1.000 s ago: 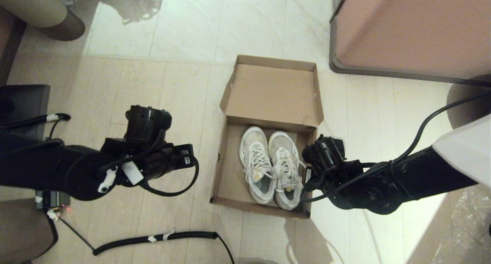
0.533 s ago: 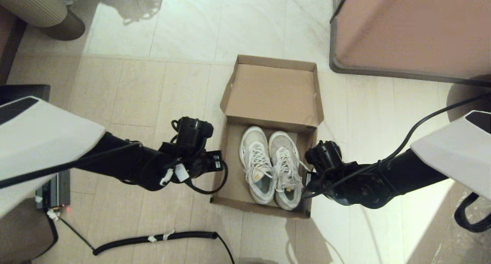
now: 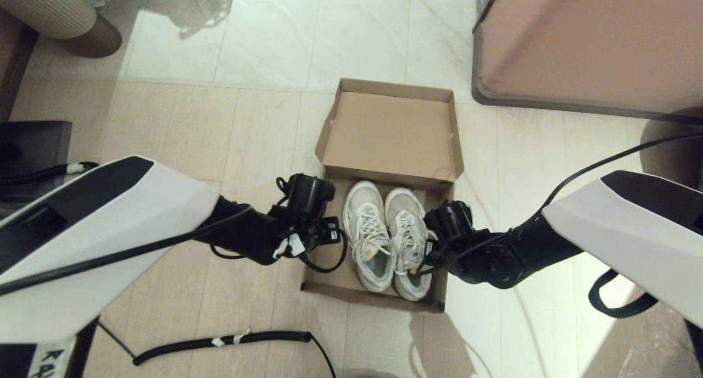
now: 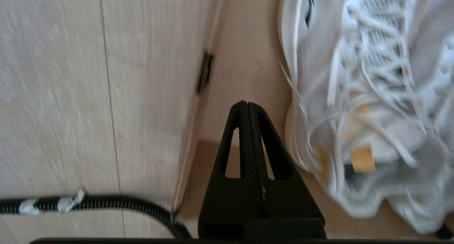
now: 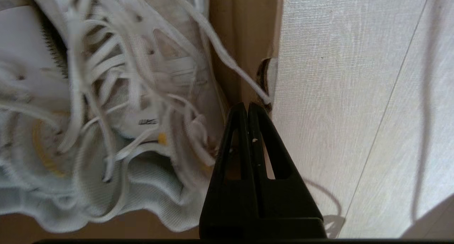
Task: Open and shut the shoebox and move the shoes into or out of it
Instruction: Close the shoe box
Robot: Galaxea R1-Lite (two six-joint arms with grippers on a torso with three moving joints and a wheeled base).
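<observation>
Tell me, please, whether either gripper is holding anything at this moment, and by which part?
Nothing is held. The left gripper and right gripper are both shut on nothing, beside the shoes over the open shoebox.

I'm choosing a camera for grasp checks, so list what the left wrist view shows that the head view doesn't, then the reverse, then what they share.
Only the left wrist view: the left gripper with its fingers pressed together, just inside the shoebox wall and beside the nearer shoe, and a dark slot in that wall.

Only the head view: the shoebox whole with its lid open, both shoes side by side, the right gripper at the opposite wall, and the pinkish furniture panel.

Both: the shoebox, a shoe, the floor and the coiled black cable.
</observation>
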